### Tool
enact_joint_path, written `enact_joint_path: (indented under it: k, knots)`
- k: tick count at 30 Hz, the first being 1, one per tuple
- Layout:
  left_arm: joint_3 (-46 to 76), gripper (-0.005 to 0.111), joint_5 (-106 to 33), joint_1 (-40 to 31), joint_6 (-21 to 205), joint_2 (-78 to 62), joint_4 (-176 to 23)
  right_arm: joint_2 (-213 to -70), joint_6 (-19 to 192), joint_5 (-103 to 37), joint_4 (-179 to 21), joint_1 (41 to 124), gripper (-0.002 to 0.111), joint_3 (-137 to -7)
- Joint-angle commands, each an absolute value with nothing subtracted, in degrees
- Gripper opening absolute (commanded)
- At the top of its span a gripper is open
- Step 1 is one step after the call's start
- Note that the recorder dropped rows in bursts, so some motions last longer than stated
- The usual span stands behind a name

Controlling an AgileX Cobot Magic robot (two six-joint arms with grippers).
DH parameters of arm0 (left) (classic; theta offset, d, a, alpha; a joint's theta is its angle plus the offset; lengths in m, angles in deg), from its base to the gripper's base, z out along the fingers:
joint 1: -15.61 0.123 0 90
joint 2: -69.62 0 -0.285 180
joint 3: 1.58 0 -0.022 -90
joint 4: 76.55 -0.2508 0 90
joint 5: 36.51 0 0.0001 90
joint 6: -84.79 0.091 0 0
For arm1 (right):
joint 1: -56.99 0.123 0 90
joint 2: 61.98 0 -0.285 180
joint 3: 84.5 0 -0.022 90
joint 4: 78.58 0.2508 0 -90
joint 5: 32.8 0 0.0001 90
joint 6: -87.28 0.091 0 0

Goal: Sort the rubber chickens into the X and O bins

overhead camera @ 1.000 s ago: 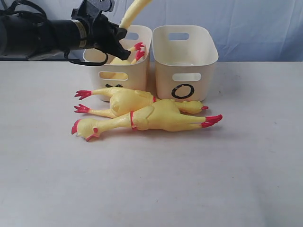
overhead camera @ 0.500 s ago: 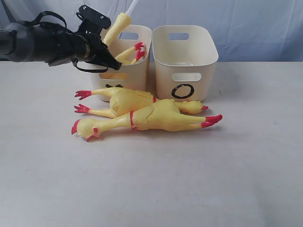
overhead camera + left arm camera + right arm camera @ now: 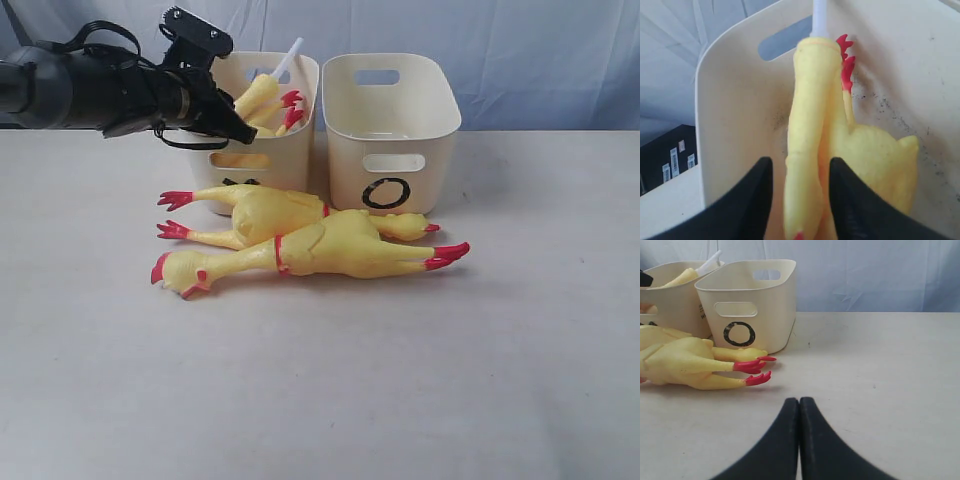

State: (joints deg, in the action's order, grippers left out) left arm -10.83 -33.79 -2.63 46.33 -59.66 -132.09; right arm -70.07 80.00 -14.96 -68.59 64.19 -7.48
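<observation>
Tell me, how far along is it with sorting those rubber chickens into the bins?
Done: a headless body lies in the X bin. In hand: the neck piece stands in that bin between the open jaws of the left gripper. Left: the rear chicken and the front chicken, both on the table.

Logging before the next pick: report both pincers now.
Left pincer: open, straddling the long yellow rubber neck piece with a white tube, not gripping it.
Right pincer: shut, holding nothing.
</observation>
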Motion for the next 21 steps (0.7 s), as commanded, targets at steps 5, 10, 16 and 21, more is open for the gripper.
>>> enact_joint_path:
  k: [5, 10, 16, 21]
  knots:
    - [-12.42, 0.047, -32.44, -2.58, 46.1, -59.17, -131.28, -69.77, 79.75, -15.31, -68.4, 64.45, -0.001, -7.28]
    - [-12.41, 0.047, -32.19, -2.68, 46.1, -54.89, -128.23, -69.77, 79.75, -15.31, -68.4, 64.45, -0.001, -7.28]
    - [-12.41, 0.041, -21.88, -2.87, 46.31, -48.79, -122.33, -69.77, 79.75, -15.31, -68.4, 64.45, -0.001, -7.28]
    - [-12.41, 0.006, -14.54, -2.87, 49.98, -44.53, -119.02, -69.77, 79.75, -15.31, -68.4, 64.45, -0.001, -7.28]
